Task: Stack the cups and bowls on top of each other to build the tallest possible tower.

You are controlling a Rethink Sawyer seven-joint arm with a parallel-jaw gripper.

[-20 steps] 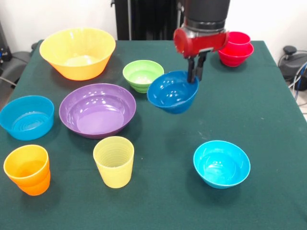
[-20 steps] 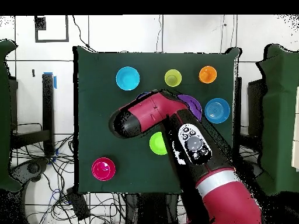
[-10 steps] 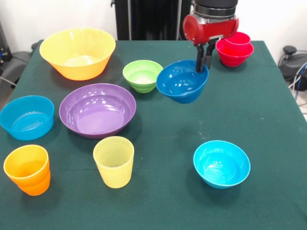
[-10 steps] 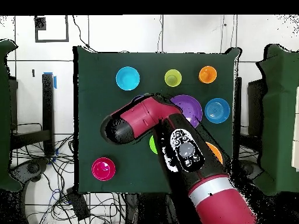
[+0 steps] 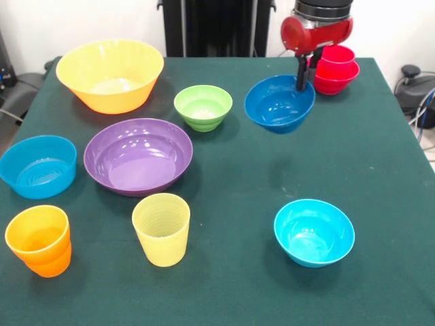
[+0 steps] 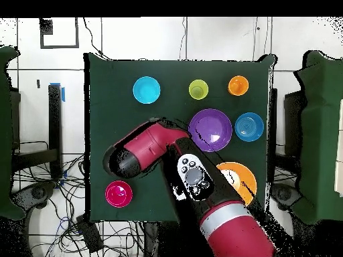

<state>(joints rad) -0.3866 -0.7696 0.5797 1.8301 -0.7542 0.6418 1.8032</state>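
Gripper (image 5: 301,81) closed on far rim of dark blue bowl (image 5: 279,103), one finger inside and one outside the wall. Bowl held clear of the green table (image 5: 380,170), tilted with its near side lower, shadow beneath. Positioned just beside the tower (image 5: 334,68), red cup nested in red bowl, at the far right corner as seen from the front; no contact visible between the two.

Remaining items on the table, apart from one another: yellow-orange bowl (image 5: 110,73) at far left, lime bowl (image 5: 202,106) at centre, purple bowl (image 5: 138,155) in front of it, light blue bowl (image 5: 38,165) at left edge, orange cup (image 5: 39,239) and yellow cup (image 5: 162,227) in the near row, cyan bowl (image 5: 314,231) near right.

Overhead: arm (image 6: 151,144) covered dark blue bowl and lime bowl; tower (image 6: 118,193) seen just past the arm's end.
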